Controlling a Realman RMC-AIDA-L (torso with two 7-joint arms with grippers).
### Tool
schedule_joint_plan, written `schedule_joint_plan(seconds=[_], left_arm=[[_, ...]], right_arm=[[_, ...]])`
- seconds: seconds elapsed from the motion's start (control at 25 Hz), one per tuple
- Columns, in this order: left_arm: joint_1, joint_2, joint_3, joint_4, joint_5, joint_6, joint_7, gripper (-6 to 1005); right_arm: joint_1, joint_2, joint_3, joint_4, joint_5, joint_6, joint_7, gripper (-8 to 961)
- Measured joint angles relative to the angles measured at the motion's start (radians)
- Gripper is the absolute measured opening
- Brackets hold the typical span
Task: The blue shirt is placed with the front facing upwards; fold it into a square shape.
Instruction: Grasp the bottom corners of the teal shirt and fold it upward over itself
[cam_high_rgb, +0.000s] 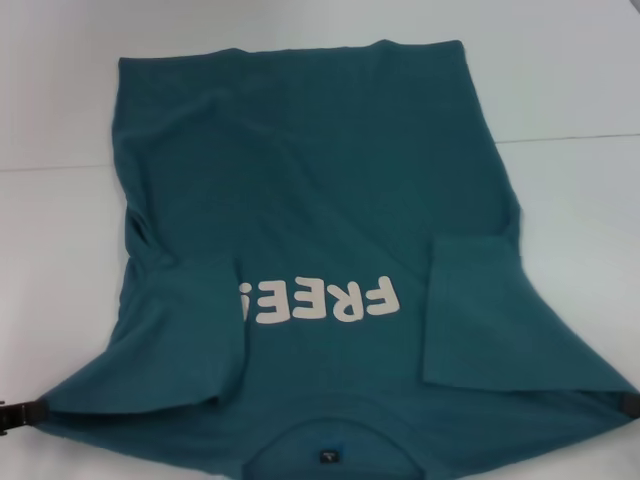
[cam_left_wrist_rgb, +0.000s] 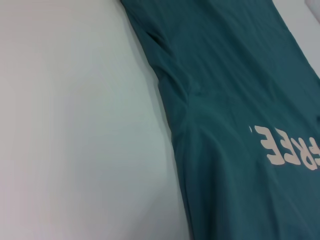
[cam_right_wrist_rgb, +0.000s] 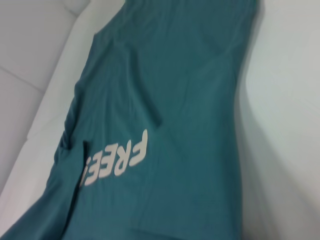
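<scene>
The blue shirt (cam_high_rgb: 320, 200) lies front up on the white table, collar toward me, with the cream "FREE!" lettering (cam_high_rgb: 320, 300) upside down. Both sleeves are folded inward onto the chest. At the near left edge of the head view, my left gripper (cam_high_rgb: 20, 412) is shut on the shirt's left shoulder corner. My right gripper (cam_high_rgb: 630, 405) pinches the right shoulder corner at the near right edge. The near end of the cloth is stretched between them. In the left wrist view the shirt (cam_left_wrist_rgb: 235, 100) fills the right part of the frame, and in the right wrist view the shirt (cam_right_wrist_rgb: 165, 110) fills the middle; neither shows fingers.
The white table (cam_high_rgb: 570, 80) extends around the shirt on the left, right and far side. A seam line (cam_high_rgb: 570, 137) crosses the surface at the right. A small dark neck label (cam_high_rgb: 327, 458) shows inside the collar.
</scene>
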Motion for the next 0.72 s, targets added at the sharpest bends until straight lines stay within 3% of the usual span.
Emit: schedule_joint_plan(seconds=[0.72], left_arm=[[0.02, -0.006, -0.019, 0.005, 0.0, 0.193, 0.024, -2]], right_arm=[[-0.149, -0.005, 0.14, -0.037, -0.006, -0.146, -0.084, 0]])
